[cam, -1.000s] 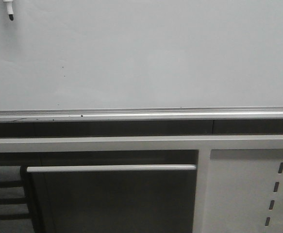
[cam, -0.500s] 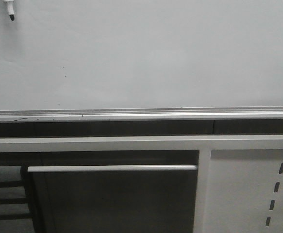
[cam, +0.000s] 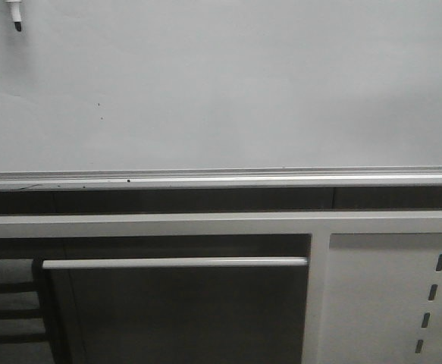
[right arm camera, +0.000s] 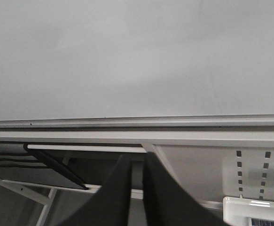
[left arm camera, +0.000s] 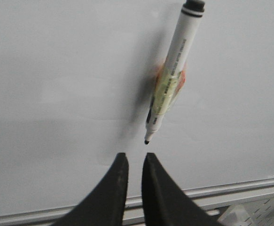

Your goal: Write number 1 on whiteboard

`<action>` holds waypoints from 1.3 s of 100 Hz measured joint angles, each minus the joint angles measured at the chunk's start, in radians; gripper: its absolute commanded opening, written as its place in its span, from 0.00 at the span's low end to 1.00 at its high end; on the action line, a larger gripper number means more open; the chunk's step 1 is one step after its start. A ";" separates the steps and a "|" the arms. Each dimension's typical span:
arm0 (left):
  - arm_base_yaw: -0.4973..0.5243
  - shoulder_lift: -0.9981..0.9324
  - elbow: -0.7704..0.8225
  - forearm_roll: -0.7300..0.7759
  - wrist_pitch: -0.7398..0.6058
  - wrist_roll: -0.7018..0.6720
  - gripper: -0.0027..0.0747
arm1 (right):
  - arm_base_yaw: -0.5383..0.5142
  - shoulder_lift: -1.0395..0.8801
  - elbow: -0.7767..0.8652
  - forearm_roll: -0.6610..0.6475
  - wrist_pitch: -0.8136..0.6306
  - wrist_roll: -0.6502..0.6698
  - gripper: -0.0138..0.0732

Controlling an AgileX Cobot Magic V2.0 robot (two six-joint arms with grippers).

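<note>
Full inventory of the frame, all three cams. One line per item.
whiteboard: 1, pale grey-white, fills the upper part of the front view; no stroke visible on it
aluminium rail: 1, silver, along the whiteboard's lower edge
marker: 1, white barrel, black cap end and tip, yellowish tape with orange behind mid-barrel, against the board, tip pointing down; its tip also shows at the front view's top left
dark specks: a few, tiny, on the board's left part
perforated panel: 1, white, below the rail, on the right
horizontal bar: 1, silver-white, below the rail, left of the panel
left end effector: black, fingers nearly together, just below the marker tip, holding nothing
right end effector: black, fingers nearly together, holding nothing
</note>
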 measured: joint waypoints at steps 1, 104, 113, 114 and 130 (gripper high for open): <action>0.000 0.005 -0.003 -0.022 0.000 0.010 0.35 | 0.000 0.000 0.000 0.000 0.000 0.000 0.45; -0.086 0.293 -0.063 -0.778 -0.059 0.813 0.50 | 0.000 0.000 0.000 0.000 0.001 -0.013 0.57; -0.086 0.312 -0.084 -0.783 -0.059 0.825 0.46 | 0.000 0.000 0.000 0.000 0.001 -0.013 0.57; -0.086 0.315 -0.083 -0.785 -0.059 0.825 0.45 | 0.000 0.000 0.000 0.000 0.001 -0.013 0.57; -0.086 0.340 -0.106 -0.787 -0.058 0.831 0.25 | 0.000 0.000 0.000 0.000 0.001 -0.013 0.57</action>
